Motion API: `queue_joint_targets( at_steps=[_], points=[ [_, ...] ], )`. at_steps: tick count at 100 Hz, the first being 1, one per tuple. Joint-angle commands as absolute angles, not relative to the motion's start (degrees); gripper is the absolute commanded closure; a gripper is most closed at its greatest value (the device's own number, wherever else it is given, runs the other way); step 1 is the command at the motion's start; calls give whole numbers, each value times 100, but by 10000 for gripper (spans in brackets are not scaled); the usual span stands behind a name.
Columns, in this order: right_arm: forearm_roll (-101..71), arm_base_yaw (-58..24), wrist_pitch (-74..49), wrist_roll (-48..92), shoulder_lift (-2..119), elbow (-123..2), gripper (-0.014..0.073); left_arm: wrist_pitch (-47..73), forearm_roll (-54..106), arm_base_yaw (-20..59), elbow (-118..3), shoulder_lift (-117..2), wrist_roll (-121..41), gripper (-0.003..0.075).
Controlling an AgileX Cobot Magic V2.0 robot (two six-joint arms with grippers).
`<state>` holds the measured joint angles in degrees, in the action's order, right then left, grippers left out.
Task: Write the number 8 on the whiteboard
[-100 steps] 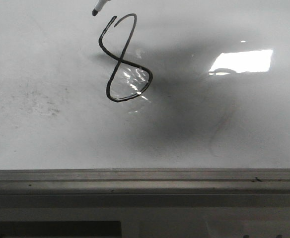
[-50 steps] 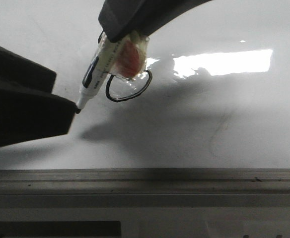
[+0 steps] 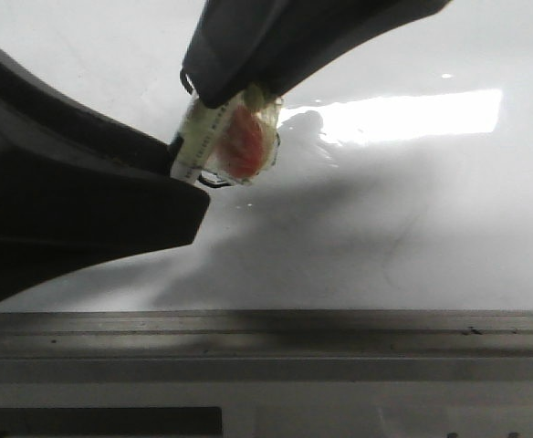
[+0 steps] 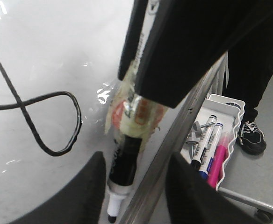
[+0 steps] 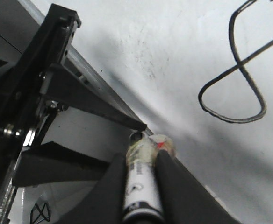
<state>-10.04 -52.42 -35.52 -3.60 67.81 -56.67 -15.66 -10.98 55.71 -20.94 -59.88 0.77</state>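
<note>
The number 8 (image 5: pixel 234 70) is lying drawn in thin black line on the whiteboard (image 3: pixel 412 237), its lower loop just beside the marker (image 4: pixel 127 158) in the left wrist view; in the front view the arms are hiding nearly all of it.

The right gripper (image 5: pixel 139 168) is clenching the marker by its barrel, which is wrapped with a clear, reddish tape wad (image 3: pixel 239 146) just beside the jaws. The left gripper (image 4: pixel 134 196) is standing released, its two fingers spread on either side of the marker's tip end, without clearly touching it.

The marker is probably light, stiff and smooth-sided, so it is likely to slip or pivot under a narrow pinch; the taped section looks like the grippiest place to take hold, and the tip should be left alone. The fresh ink of the 8 is likely smearing easily, so anything near the whiteboard beside that lower loop is a risk. Beyond the whiteboard's metal edge rail (image 4: pixel 169 154), a white tray (image 4: pixel 230 126) is holding spare markers (image 4: pixel 209 142).
</note>
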Motion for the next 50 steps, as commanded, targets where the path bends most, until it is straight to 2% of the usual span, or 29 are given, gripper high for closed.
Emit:
queue_joint_targets(
  at_steps=[1, 5, 16, 20, 25, 35, 40, 50],
  points=[
    [-1183, -5250, -3308, -359, 6663, -5843, 645, -2019, -1061, 5616, -2274, -5945, 104, 641],
    [-1193, -5250, -3322, -359, 6663, -5843, 646, -2019, -1061, 5616, -2274, -5945, 104, 742],
    [-1193, -5250, -3336, -359, 6663, -5843, 642, -2019, -1061, 5616, -2274, -5945, 104, 741],
    [-1193, -5250, -3336, -359, 6663, -5843, 616, -2019, -1061, 5616, -2274, -5945, 104, 741],
    [-1193, -5250, -3336, -359, 6663, -5843, 554, -2019, -1061, 5616, -2274, -5945, 104, 741],
    [-1193, -5250, -3307, -359, 6663, -5843, 358, -2019, -1061, 5616, -2274, -5945, 104, 741],
    [-1193, -5250, -3277, -359, 6663, -5843, 286, -2019, -1051, 5616, -2274, -5945, 104, 741],
    [-1193, -5250, -3204, -359, 6663, -5843, 248, -2019, -967, 5616, -2274, -5945, 104, 741]
  ],
)
